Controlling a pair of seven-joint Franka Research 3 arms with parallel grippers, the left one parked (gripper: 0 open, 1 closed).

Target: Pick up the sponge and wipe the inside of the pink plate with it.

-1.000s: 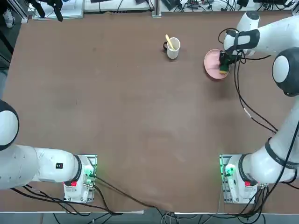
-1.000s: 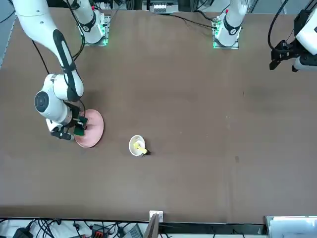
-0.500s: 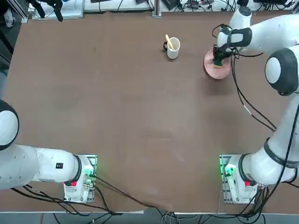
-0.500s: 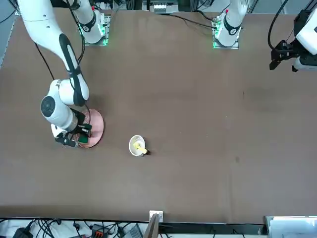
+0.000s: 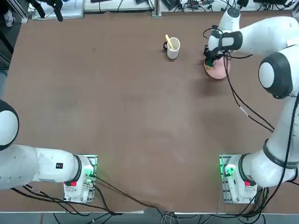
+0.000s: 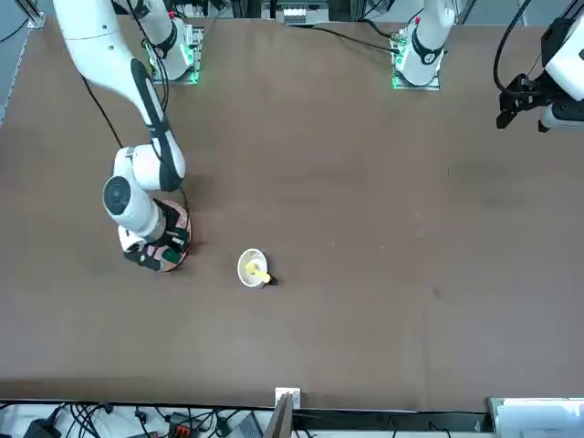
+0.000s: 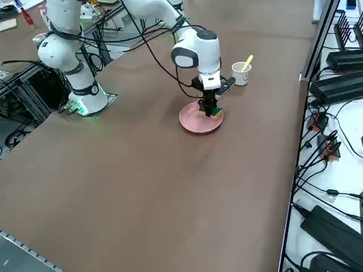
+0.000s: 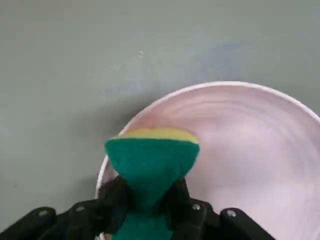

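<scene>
Sponge (image 8: 152,165), green with a yellow layer, was pinched at its middle between the two fingers of the right gripper (image 8: 148,196), its end flaring out. The wrist view showed this squeeze closely, with the sponge overlapping the left rim of the pink plate (image 8: 250,160); whether it touched the plate could not be told. From the right side, its yellow edge showed over the plate, while from overhead the arm (image 5: 268,35) hid much of that spot. Only the wider views showed the white mug (image 7: 240,75), apart from the plate, a yellow stick (image 7: 248,62) in it.
</scene>
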